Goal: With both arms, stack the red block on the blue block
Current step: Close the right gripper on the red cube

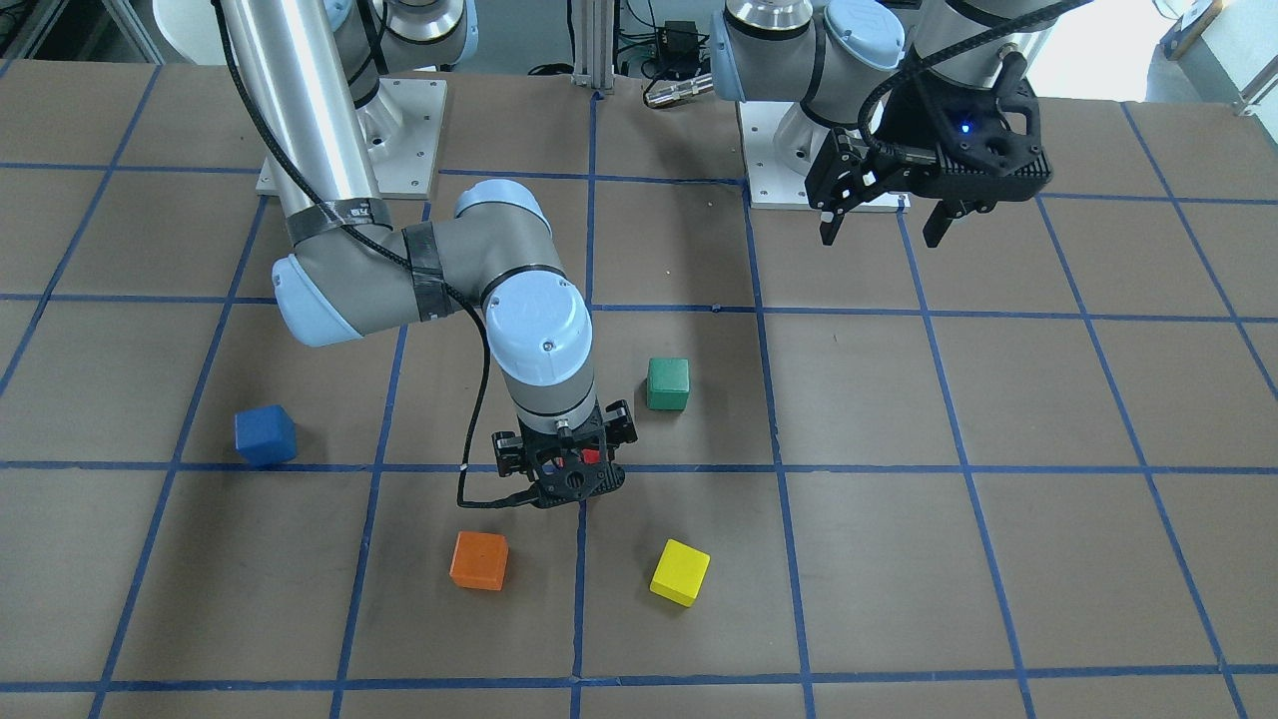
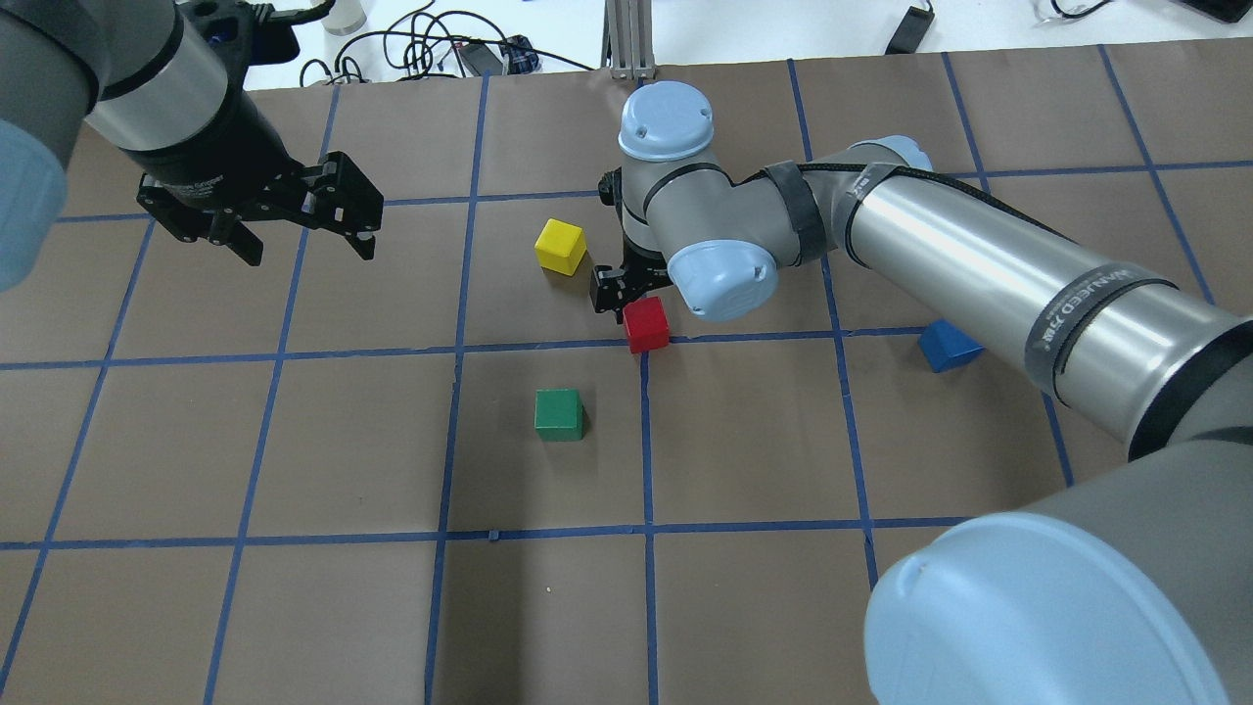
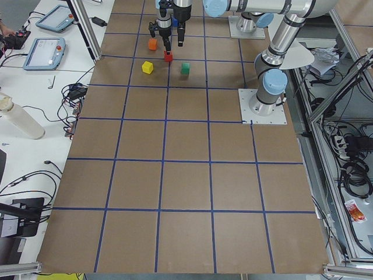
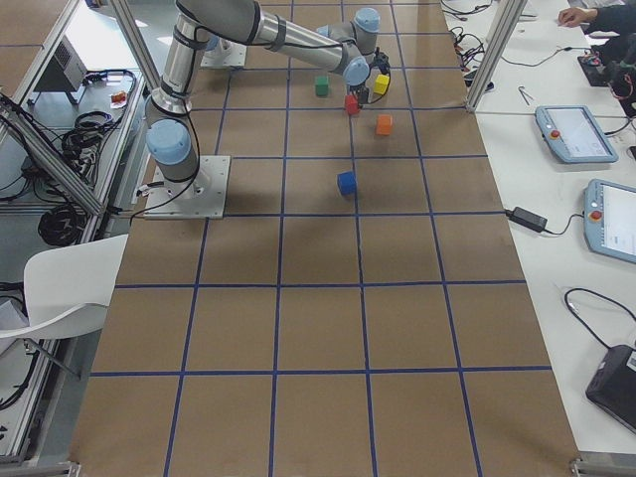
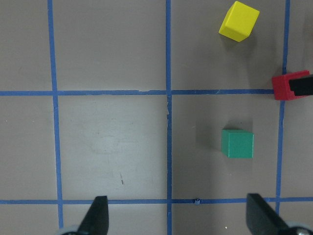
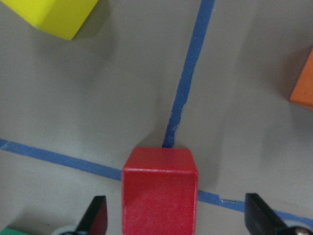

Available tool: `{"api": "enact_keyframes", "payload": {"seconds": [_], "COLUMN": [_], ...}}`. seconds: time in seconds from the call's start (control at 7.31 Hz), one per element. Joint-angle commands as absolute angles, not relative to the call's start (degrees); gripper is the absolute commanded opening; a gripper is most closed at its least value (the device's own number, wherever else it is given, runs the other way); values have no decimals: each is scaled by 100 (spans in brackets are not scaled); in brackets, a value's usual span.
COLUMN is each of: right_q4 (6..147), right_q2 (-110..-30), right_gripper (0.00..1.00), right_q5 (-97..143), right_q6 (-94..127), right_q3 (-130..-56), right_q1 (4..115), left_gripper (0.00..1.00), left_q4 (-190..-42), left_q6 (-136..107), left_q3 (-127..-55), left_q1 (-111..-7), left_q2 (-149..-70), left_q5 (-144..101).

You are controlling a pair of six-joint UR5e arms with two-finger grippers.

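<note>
The red block (image 6: pixel 160 193) sits on the table (image 1: pixel 998 399), below the right gripper's (image 6: pixel 177 205) spread fingers (image 6: pixel 98 215), neither touching it. The blue block (image 1: pixel 266 435) lies well apart, farther toward the robot's right. The left gripper (image 2: pixel 311 253) hovers far off, jaws parted, empty.

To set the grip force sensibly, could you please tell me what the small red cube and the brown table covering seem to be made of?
Small red cube: probably painted wood, possibly plastic; matte, faintly speckled faces, crisp edges, no glare.
Brown table covering: likely kraft paper or thin card; dull, flat sheet with faint scuffs, gridded by blue tape.
</note>
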State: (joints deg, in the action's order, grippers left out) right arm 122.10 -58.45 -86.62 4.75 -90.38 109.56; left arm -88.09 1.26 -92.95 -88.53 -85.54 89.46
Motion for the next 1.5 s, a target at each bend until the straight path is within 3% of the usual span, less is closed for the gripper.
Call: {"api": "enact_keyframes", "payload": {"seconds": [0.0,0.41,0.68,0.82,1.09,1.37], "right_q4": [12225,12348,12393,12384,12305,11660], "right_q2": [-5810,-5669,-5669,-5678,-5800,-6430], "right_gripper": [100,100,11,0,0,0], "right_q5": [-8604,-8596,-8604,-8596,-8683,-8701], "right_q6": [440,509,536,580,677,686], "right_q3": [-9053,-9053,-9053,-9053,-9009,-9000], "right_q1": [11004,11004,11004,11004,10987,10847], "left_gripper": [100,100,100,100,100,100], "left_q4": [-8789,-8789,-8798,-8841,-8850,-8912], "left_q6": [132,132,141,141,141,141], "left_q3": [-9308,-9325,-9334,-9351,-9343,-9360], "left_q1": [-8859,-8877,-8877,-8877,-8877,-8877], "left_q2": [-8569,-8569,-8561,-8552,-8543,-8517], "left_q5": [8921,8912,8877,8894,8912,8947]}}
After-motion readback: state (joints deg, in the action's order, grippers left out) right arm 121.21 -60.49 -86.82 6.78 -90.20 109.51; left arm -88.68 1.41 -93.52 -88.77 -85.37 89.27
